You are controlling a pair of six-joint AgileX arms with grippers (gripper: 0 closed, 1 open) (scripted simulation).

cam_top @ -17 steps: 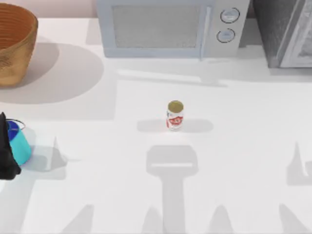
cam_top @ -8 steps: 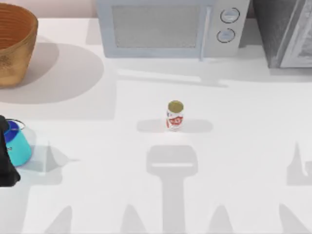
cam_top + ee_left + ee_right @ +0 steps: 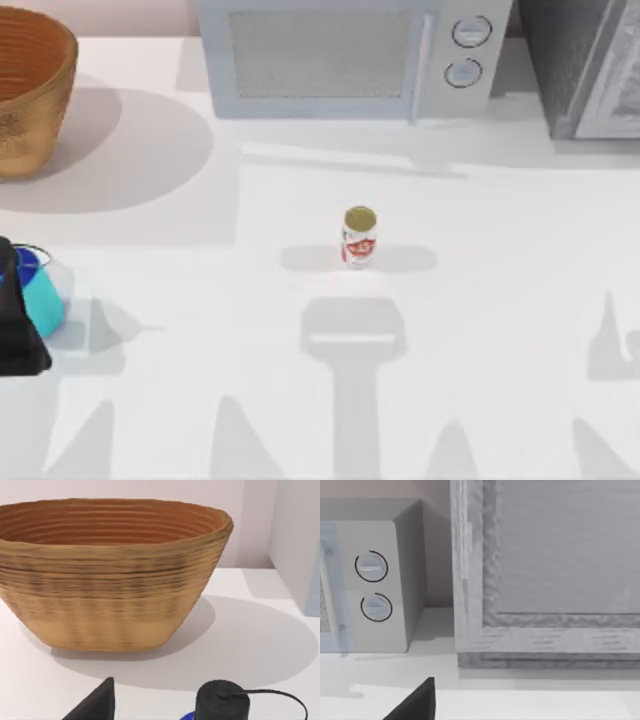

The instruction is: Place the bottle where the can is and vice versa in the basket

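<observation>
The teal bottle (image 3: 45, 300) with its dark blue cap (image 3: 220, 705) stands at the table's left edge. My left gripper (image 3: 18, 325) is open right beside it and partly covers its left side. In the left wrist view, one fingertip (image 3: 99, 705) sits next to the cap. The white can (image 3: 359, 238), marked in red with a gold top, stands upright mid-table, far from both grippers. The woven basket (image 3: 35, 95) sits at the back left, behind the bottle (image 3: 110, 580). My right arm is parked off to the right, with one dark fingertip (image 3: 417, 702) set wide of centre.
A microwave (image 3: 350, 55) stands along the back edge, its dials (image 3: 370, 585) close to the right wrist camera. A grey appliance (image 3: 590, 65) fills the back right corner. Bare white tabletop lies around the can.
My left gripper has shifted a little to the right and toward the front edge, closer against the bottle. Bottle, can and basket have not moved.
</observation>
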